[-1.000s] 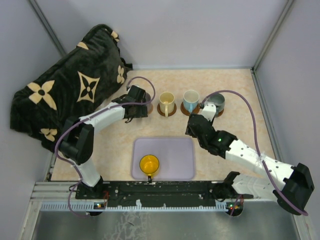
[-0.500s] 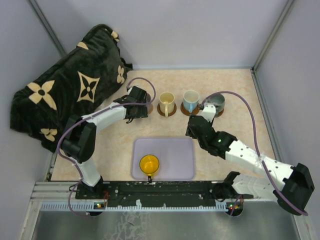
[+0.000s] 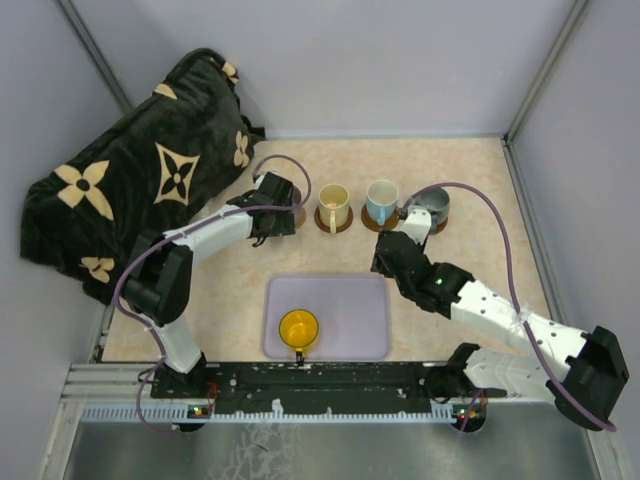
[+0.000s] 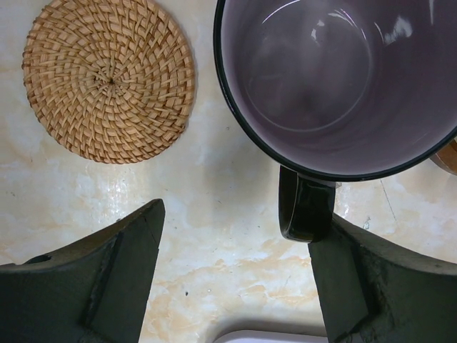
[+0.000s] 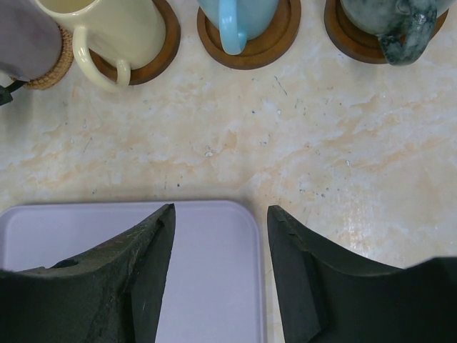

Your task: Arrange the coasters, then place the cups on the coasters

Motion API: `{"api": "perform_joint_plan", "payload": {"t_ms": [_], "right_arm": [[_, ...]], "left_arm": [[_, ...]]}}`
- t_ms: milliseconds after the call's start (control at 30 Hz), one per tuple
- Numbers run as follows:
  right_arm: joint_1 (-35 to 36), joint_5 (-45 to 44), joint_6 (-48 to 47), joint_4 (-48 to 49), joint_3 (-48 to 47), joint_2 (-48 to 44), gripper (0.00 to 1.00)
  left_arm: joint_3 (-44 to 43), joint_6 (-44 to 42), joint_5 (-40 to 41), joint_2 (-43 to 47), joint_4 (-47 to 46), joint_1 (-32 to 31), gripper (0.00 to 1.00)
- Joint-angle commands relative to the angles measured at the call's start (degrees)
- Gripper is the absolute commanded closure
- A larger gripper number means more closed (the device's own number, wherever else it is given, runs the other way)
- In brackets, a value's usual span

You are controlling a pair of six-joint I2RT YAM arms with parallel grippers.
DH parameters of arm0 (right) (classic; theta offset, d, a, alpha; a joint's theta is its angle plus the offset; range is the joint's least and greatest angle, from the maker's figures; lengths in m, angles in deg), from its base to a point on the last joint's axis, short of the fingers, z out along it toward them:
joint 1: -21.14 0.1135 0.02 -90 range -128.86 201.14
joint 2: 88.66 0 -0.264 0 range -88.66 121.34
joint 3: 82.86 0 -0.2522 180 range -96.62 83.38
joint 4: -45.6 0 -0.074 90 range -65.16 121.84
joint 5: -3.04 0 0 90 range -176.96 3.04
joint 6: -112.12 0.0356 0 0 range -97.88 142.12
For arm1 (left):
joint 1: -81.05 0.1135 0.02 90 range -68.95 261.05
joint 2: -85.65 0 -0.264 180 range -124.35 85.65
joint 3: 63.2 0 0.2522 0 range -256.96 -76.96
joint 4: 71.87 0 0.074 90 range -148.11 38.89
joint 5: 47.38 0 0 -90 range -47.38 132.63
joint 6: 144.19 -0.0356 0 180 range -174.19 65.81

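Note:
My left gripper (image 4: 235, 243) is open low over the table; the dark handle (image 4: 305, 207) of the smoky purple cup (image 4: 343, 78) sits just in front of its right finger (image 4: 371, 286), not pinched. That cup rests on a tan woven coaster (image 5: 53, 68). Another tan coaster (image 4: 108, 78) lies bare to its left. The cream cup (image 3: 333, 203), the light blue cup with pale inside (image 3: 381, 200) and the grey-green cup (image 3: 432, 205) each stand on a dark coaster (image 5: 250, 43). The yellow cup (image 3: 298, 328) stands on the lavender tray. My right gripper (image 5: 221, 214) is open and empty over the tray's far right corner.
The lavender tray (image 3: 350, 310) lies near the front edge between the arm bases. A black blanket with tan flower shapes (image 3: 140, 180) is heaped at the back left. Grey walls close in the back and both sides.

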Motion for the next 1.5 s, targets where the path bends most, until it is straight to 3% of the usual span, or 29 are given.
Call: {"api": "perform_joint_plan", "payload": {"t_ms": [0,200,567,1067,1300,1467], "right_arm": [[0.4,-0.4,0.6,2.4,0.2,-1.1,0.45],[0.5,-0.4,0.6,2.7,0.1,-0.6,0.45],[0.5,-0.2,0.2,3.2,-0.6,0.7,0.45],[0.5,1.0,-1.1,3.3,-1.2,0.5,0.45],[0.5,2.1,-0.7,4.7,-1.3,1.8,0.45],[0.4,1.9,-0.3,4.6,-0.9,2.0,0.45]], "left_arm": [[-1.1,0.3,-0.5,0.2,-0.3,0.1,0.16],[-0.8,-1.5,-4.8,3.4,0.0,-0.1,0.07],[1.6,-3.0,-8.2,16.6,5.9,-1.8,0.06],[15.1,6.2,-13.6,45.7,17.8,-16.7,0.05],[17.2,9.7,-18.1,51.0,24.6,-21.0,0.02],[20.4,13.6,-20.5,51.7,24.8,-28.3,0.01]]}}
